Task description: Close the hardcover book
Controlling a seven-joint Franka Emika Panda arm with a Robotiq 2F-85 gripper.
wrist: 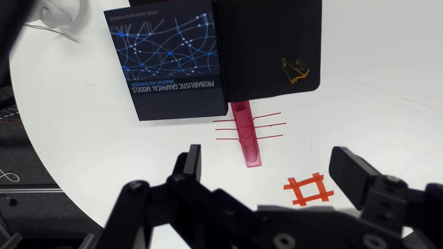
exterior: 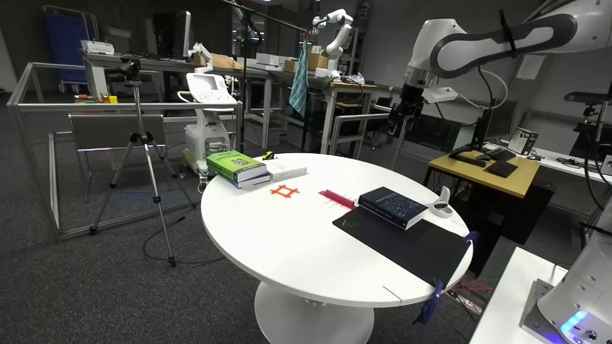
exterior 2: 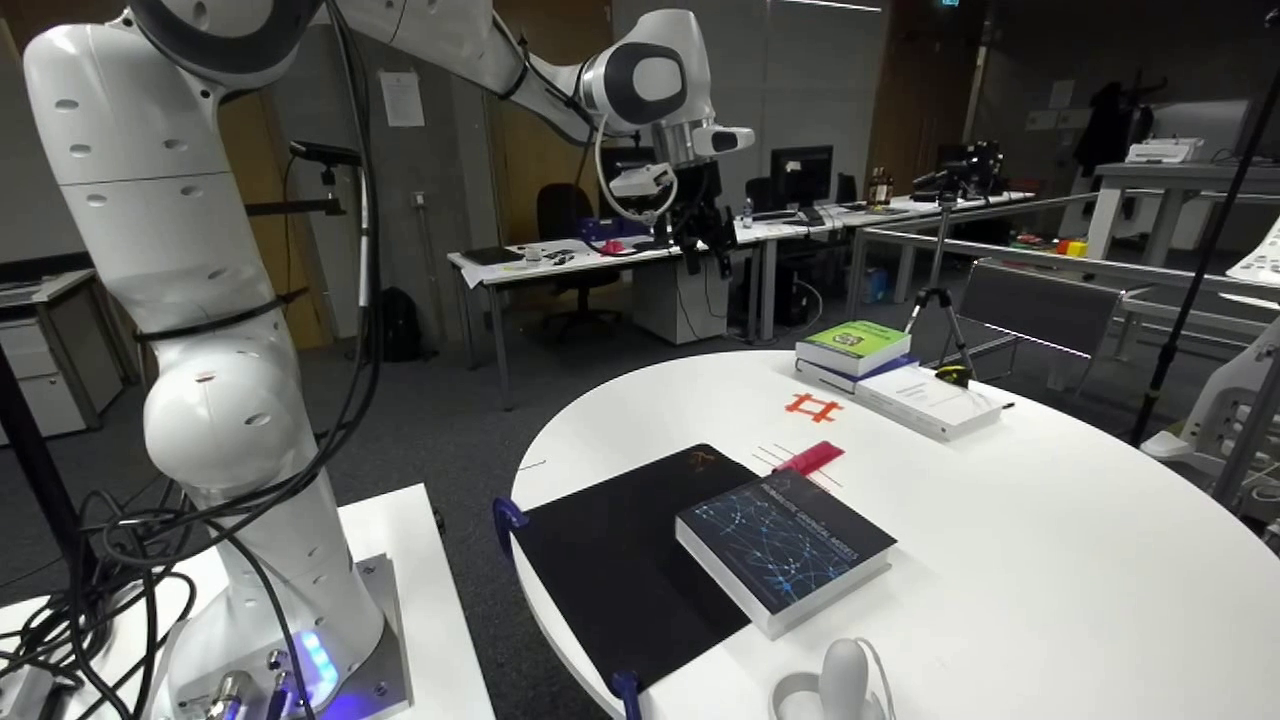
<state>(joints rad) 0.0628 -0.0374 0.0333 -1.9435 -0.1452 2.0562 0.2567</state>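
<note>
The hardcover book has a dark navy-black cover with a blue network pattern and white pages. It lies flat and shut, cover up, in both exterior views and in the wrist view. It rests partly on the flat black mat. My gripper is open, with nothing between its fingers. In both exterior views the gripper hangs high above the table, apart from the book.
A pink tray lies beside the book on the round white table. Orange tape marks a square. The green book stack and a white book stand farther off. A white controller lies near the book. Blue clamps hold the mat.
</note>
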